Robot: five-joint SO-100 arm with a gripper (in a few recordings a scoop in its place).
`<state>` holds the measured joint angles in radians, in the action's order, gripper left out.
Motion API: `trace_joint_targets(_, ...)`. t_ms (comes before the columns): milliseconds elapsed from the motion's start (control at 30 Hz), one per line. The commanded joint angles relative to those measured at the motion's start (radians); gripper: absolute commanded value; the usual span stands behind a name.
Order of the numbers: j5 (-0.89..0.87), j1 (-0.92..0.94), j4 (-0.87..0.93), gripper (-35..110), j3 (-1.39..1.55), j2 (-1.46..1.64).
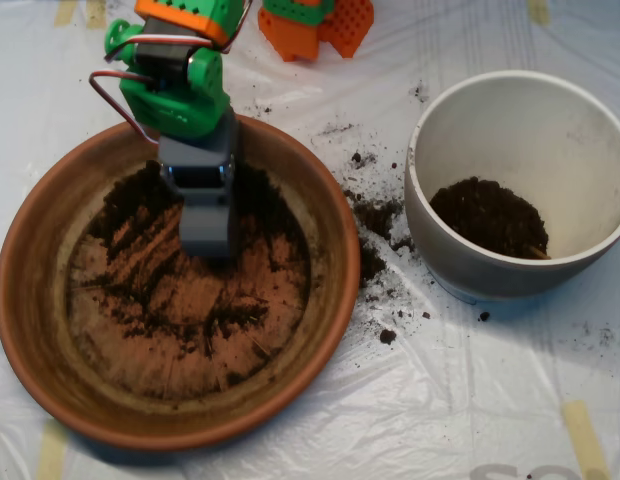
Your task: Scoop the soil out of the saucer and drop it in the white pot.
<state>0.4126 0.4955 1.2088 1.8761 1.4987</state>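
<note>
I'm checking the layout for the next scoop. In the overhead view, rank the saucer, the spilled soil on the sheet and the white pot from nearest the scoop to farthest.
1. Saucer: the scoop is inside it, left side.
2. Spilled soil: on the sheet, between saucer and pot.
3. White pot: far right.

The arm (180, 85) was built from bright green plastic parts, with an orange block at its upper end. A dark servo body sat in the green housing, and a round silver screw head showed on its right side. Thin red and white cables looped out to the left of the green section. Below it hung the grey scoop (205, 215), a boxy matte shell with a darker recessed window near its top
</note>
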Motion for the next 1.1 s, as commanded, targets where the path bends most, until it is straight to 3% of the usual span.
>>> trace_joint_targets(0,0.014,-0.009,0.008,22,0.014,0.13)
trace_joint_targets(233,-0.002,-0.048,0.04,16,-0.008,0.149)
trace_joint_targets(500,-0.018,0.015,-0.103,30,0.043,0.144)
trace_joint_targets(633,0.009,0.046,-0.16,30,0.115,0.152)
trace_joint_targets(1067,0.055,0.08,-0.296,7,0.241,0.163)
